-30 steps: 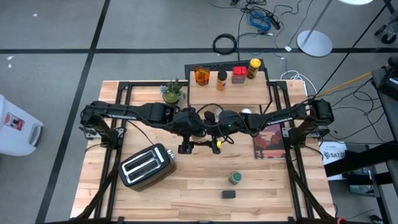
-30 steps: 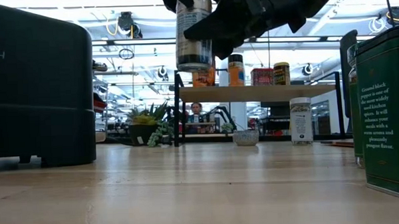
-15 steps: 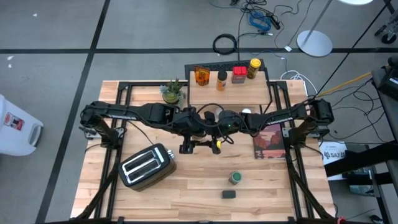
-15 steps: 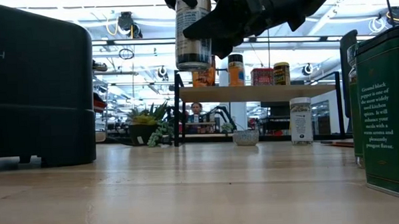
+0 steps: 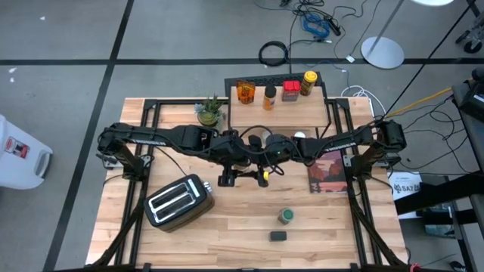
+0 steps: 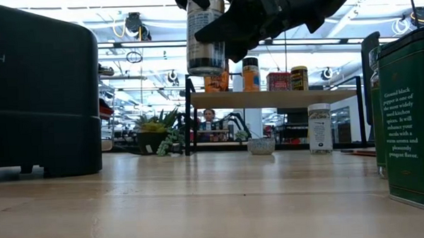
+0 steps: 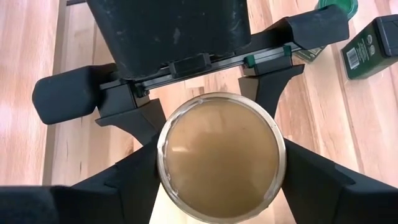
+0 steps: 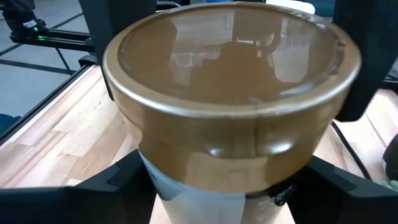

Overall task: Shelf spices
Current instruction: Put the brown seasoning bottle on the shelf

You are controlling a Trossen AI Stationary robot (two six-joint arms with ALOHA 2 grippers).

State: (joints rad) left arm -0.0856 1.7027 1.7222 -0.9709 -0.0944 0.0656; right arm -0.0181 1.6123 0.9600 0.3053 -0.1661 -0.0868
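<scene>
While both grippers meet above the table in front of the shelf [image 5: 277, 110], a glass jar [image 6: 205, 36] of tan-brown powder hangs between them. The right gripper [image 8: 230, 186] is clamped on the jar. The left gripper [image 7: 217, 186] flanks it, contact unclear. Four spice containers [image 5: 275, 91] stand on the shelf.

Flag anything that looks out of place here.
Only the spice jar: the right gripper holds it in the air above the table, with the left gripper around it too. Nothing looks spilled or tipped.
</scene>
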